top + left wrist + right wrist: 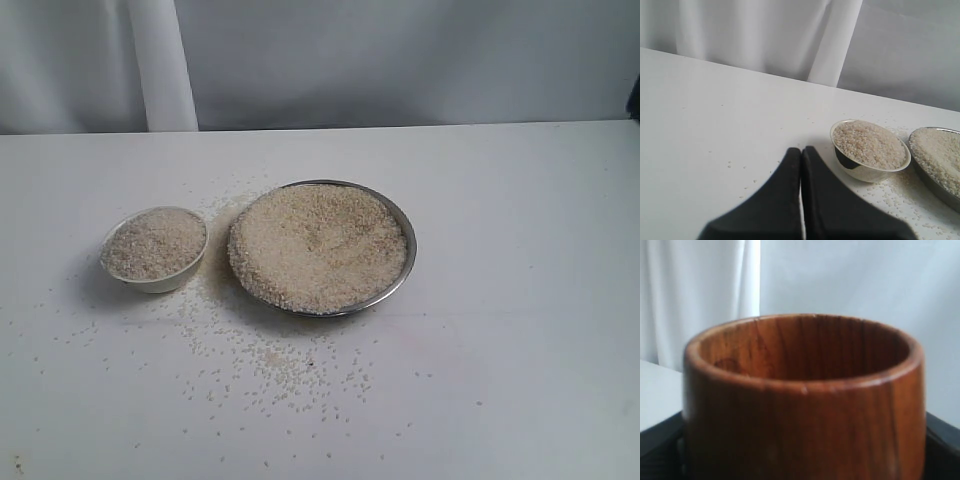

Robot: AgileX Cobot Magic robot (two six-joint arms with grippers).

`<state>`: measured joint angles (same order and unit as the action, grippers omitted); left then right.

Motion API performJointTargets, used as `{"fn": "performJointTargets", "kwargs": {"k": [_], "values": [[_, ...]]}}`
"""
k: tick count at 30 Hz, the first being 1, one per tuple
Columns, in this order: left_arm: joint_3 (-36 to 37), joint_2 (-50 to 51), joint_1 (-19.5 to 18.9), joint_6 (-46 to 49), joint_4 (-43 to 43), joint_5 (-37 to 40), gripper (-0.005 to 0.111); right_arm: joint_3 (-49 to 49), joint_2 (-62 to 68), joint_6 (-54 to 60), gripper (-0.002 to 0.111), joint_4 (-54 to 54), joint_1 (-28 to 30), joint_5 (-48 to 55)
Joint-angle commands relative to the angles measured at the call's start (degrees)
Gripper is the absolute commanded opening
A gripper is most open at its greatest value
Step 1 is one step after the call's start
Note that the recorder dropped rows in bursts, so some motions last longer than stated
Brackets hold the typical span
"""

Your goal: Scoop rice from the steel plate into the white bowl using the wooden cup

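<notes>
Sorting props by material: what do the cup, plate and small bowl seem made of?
Cup: glossy reddish-brown wood, streaky grain. Plate: shiny metal, likely steel, bright rim. Bowl: smooth, glossy, pale; ceramic or perhaps metal, its side mirrors darkly.

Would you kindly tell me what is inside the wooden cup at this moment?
Only the upper inner wall of the wooden cup shows: bare reddish wood with dark grain. The near rim covers the bottom, so whether anything lies there cannot be told.

White bowl [163, 284] and steel plate [392, 293], both full of rice [318, 245], on table [520, 320]
</notes>
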<state>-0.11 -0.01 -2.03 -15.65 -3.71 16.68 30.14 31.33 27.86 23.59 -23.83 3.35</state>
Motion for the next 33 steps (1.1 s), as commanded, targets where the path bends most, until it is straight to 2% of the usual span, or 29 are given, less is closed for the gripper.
{"fn": "performJointTargets", "kwargs": {"k": [1, 15, 21, 33], "values": [[0.1, 0.0, 0.3, -0.1, 0.2, -0.3, 0.0, -0.3, -5.0, -0.9, 0.0, 0.2, 0.5, 1.2], [0.1, 0.0, 0.3, -0.1, 0.2, -0.3, 0.0, -0.3, -14.3, -0.9, 0.0, -1.2, 0.5, 3.6], [0.1, 0.0, 0.3, -0.1, 0.2, -0.3, 0.0, -0.3, -14.4, -0.9, 0.0, -1.8, 0.5, 7.5], [0.1, 0.0, 0.3, -0.1, 0.2, -0.3, 0.0, -0.3, -14.4, -0.9, 0.0, -2.0, 0.5, 5.9]]}}
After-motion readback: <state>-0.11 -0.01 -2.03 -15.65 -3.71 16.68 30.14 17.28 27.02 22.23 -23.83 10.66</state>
